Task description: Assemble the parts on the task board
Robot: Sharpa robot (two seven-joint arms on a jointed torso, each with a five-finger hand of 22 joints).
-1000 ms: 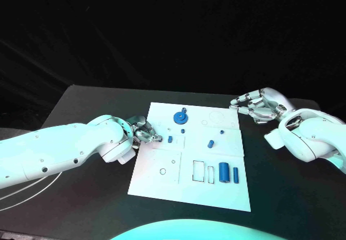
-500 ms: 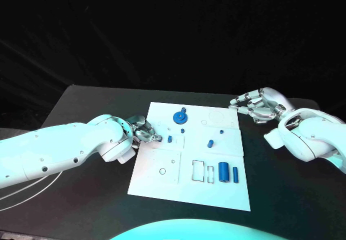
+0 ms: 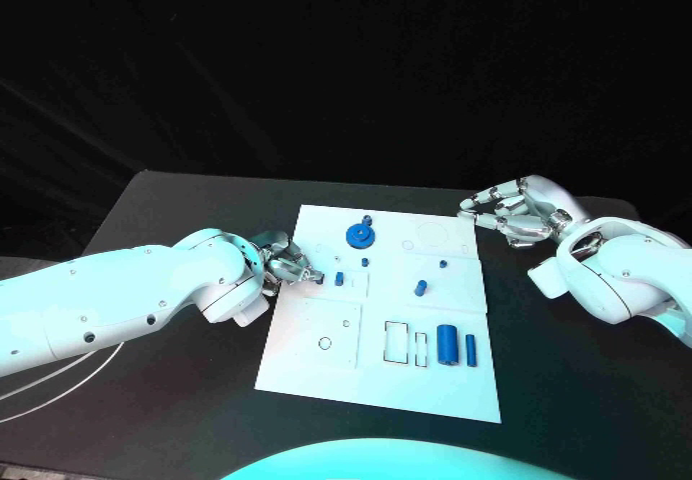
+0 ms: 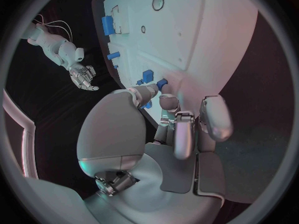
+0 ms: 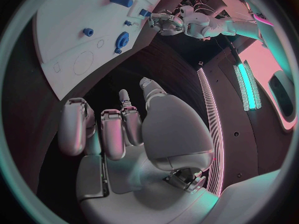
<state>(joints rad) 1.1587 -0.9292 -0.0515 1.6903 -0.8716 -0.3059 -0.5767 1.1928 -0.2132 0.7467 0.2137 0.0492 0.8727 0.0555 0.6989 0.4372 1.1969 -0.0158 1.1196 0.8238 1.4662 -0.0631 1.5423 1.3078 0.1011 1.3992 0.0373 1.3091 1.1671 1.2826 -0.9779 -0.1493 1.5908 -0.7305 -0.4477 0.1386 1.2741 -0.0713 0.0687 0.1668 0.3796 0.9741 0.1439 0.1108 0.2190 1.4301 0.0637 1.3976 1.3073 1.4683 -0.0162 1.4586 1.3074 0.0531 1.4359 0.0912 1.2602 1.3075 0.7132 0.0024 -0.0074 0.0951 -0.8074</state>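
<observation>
"Anything move in that last second?"

"No. My left hand had stayed over the task board at its 10 o'clock edge, with the small blue peg standing just beside the fingertips. The parts themselves hadn't shifted, and the right arm had held still."

"So where did that leave the job?"

"Early, I judged. The blue gear sat near 12 o'clock and the blue cylinder lay at about 4 o'clock, both untouched. I read the left hand's pose as the approach to that peg."

"Did the left hand have hold of anything?"

"I couldn't tell. Its fingers were curled close together right at the peg, and in the left wrist view blue showed beside the tips, but whether it was pinched or merely near, I couldn't make out."

"And the right?"

"The right hand hung over the worktop off the board's 2 o'clock corner, fingers loosely bent and apart, holding nothing."
</observation>
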